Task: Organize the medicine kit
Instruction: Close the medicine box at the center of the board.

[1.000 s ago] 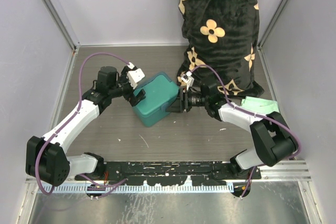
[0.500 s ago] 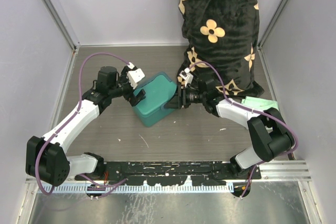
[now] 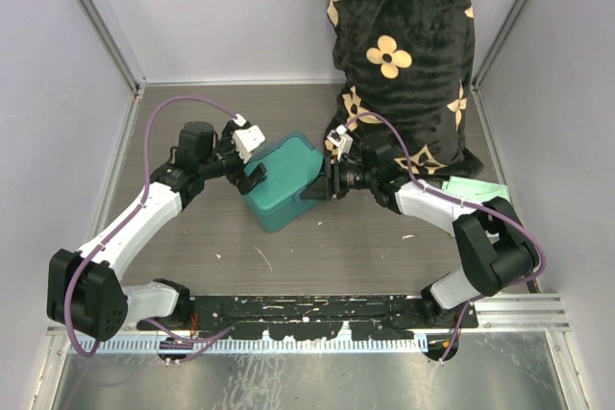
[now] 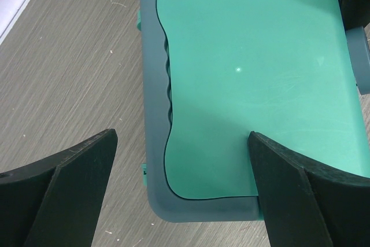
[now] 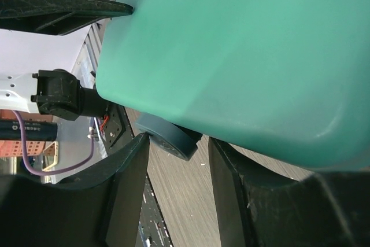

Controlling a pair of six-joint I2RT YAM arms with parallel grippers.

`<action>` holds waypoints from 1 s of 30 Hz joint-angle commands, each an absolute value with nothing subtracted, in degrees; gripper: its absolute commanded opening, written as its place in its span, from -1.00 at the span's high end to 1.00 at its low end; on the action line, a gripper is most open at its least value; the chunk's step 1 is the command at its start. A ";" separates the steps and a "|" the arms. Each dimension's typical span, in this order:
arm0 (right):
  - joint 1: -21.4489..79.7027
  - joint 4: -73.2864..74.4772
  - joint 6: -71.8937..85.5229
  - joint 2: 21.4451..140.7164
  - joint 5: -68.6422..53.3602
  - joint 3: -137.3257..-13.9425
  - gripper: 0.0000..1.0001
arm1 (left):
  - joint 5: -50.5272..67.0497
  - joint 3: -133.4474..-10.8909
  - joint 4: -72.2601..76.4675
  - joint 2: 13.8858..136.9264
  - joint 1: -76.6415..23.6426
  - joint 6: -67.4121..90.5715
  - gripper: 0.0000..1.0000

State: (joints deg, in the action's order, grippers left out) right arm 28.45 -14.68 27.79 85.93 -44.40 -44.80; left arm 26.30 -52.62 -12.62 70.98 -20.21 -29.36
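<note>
The teal-green medicine kit (image 3: 279,189) lies shut on the wooden table, turned at an angle. Its lid (image 4: 254,73) fills much of the left wrist view. My left gripper (image 3: 252,177) hovers wide open over the kit's left corner; its fingers (image 4: 75,183) straddle that corner without touching it. My right gripper (image 3: 320,189) is level with the table, against the kit's right side (image 5: 243,56). Its jaws are half closed around the dark round latch (image 5: 167,137). One finger (image 5: 124,189) touches the latch's end. The other stands a sliver away.
A black cushion with cream flower prints (image 3: 404,55) leans at the back right, just behind the right arm. A pale green cloth (image 3: 476,191) lies at the right under that arm. White walls with metal rails (image 3: 115,55) close in both sides.
My right gripper has slid left up to the kit's side and narrowed slightly around the latch. The left arm and the kit have not moved.
</note>
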 commanded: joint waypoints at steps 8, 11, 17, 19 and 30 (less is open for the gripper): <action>28.74 -17.34 22.46 87.21 -41.60 -44.34 0.00 | 24.61 -51.42 -15.15 70.05 -20.32 -30.94 -0.97; 28.76 -17.98 21.92 87.68 -41.74 -43.98 0.00 | 24.62 -51.34 -15.19 69.89 -20.30 -30.99 -0.96; 28.74 -19.78 20.35 87.72 -42.38 -42.43 0.00 | 24.68 -51.10 -15.22 69.79 -20.30 -31.04 -0.97; 28.74 -19.78 20.07 87.71 -42.01 -42.26 0.01 | 24.79 -51.17 -15.25 69.79 -20.35 -31.07 -0.97; 28.74 -19.91 21.19 88.94 -41.68 -43.59 -0.01 | 24.94 -51.11 -15.29 69.79 -20.35 -31.08 -0.96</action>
